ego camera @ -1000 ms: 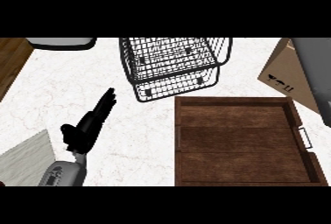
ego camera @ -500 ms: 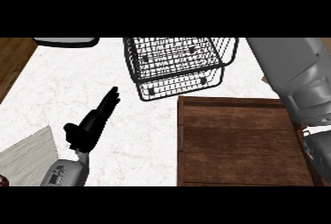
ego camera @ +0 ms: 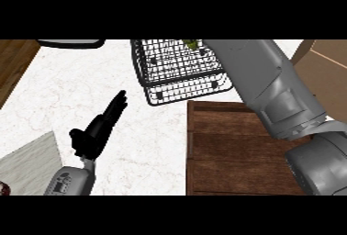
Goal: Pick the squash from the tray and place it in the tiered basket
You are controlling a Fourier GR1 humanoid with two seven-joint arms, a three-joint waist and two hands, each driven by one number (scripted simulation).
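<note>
Since before, the right forearm is stretched further over the basket; its hand is hidden, grip untellable. Green squash could be dropped outside. Left hand rests open.

My left hand is black with long thin fingers, at eight o'clock. Its arm is grey. My right arm is big, grey and smooth, at three o'clock.

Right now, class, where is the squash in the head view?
In the head view, a small green-yellow bit of the squash shows at the top centre, over the tiered basket, just left of the right forearm reaching over it.
</note>
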